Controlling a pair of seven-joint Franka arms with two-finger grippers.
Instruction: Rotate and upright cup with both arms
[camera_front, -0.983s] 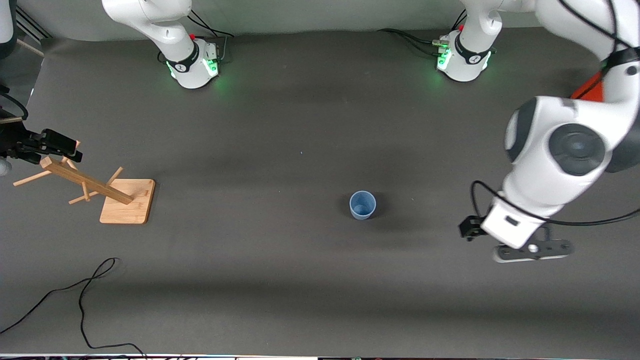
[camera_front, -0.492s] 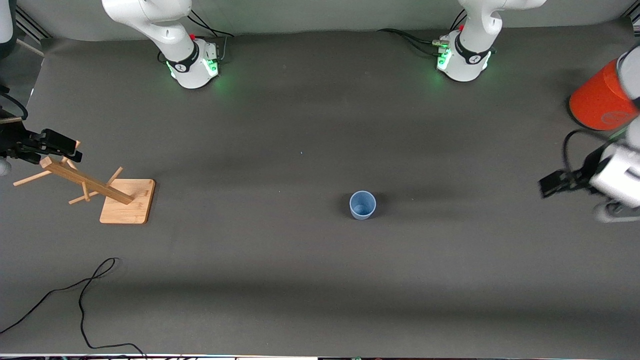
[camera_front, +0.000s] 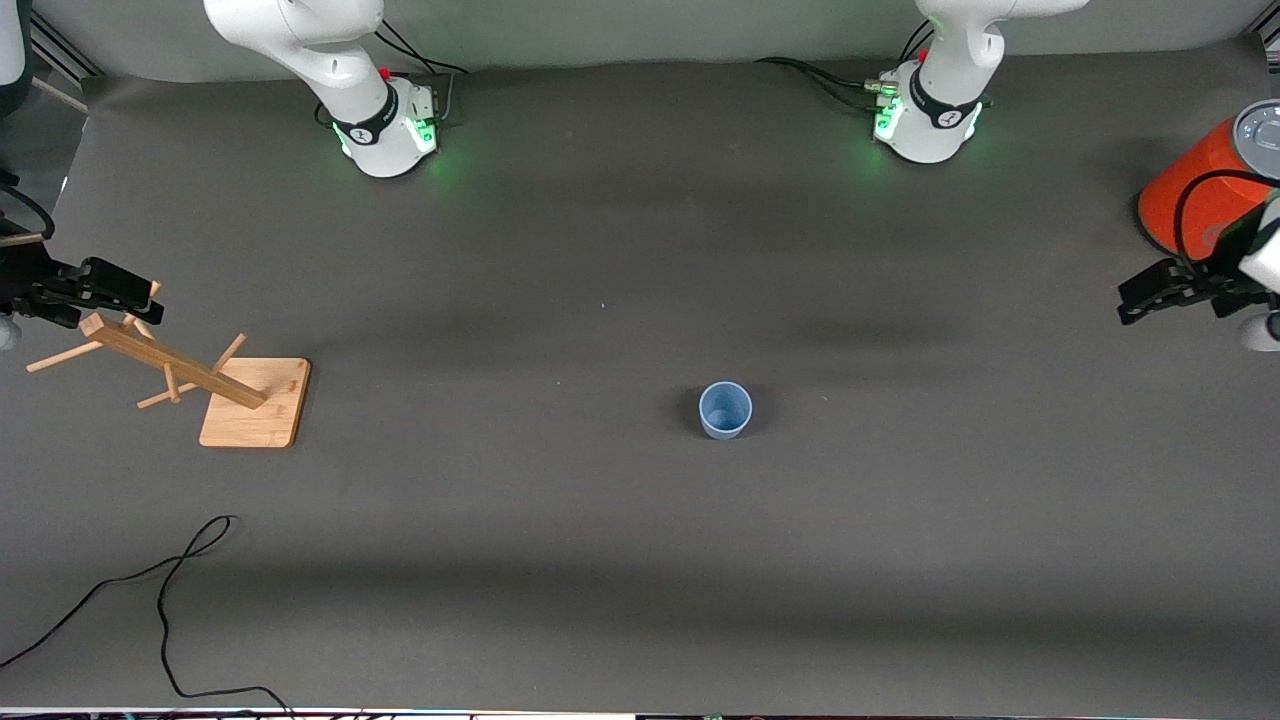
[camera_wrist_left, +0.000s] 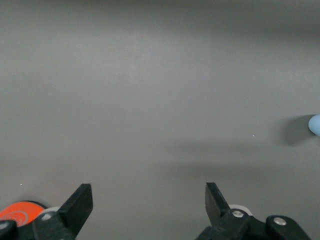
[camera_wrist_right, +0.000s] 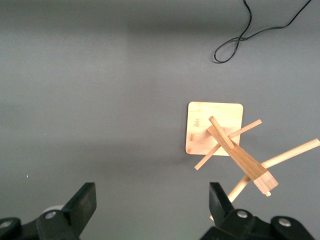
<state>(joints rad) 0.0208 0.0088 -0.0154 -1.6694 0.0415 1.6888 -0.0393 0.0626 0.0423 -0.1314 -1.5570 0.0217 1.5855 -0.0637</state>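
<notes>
The pale blue cup (camera_front: 725, 410) stands upright, mouth up, alone on the dark table mat near the middle. Its edge just shows in the left wrist view (camera_wrist_left: 315, 124). My left gripper (camera_front: 1150, 292) is open and empty in the air at the left arm's end of the table, beside the orange-red can (camera_front: 1195, 205), well apart from the cup. In the left wrist view (camera_wrist_left: 147, 197) its jaws stand wide apart over bare mat. My right gripper (camera_front: 110, 290) is open and empty over the top of the wooden rack; its wrist view (camera_wrist_right: 151, 195) shows wide jaws.
The wooden peg rack (camera_front: 200, 375) on its square base stands at the right arm's end, also in the right wrist view (camera_wrist_right: 227, 135). A black cable (camera_front: 170, 590) lies nearer the front camera. The can's edge shows in the left wrist view (camera_wrist_left: 17, 214).
The left arm has swung away from the cup toward its own end of the table, uncovering the orange-red can. The cup and the right arm have not moved.
</notes>
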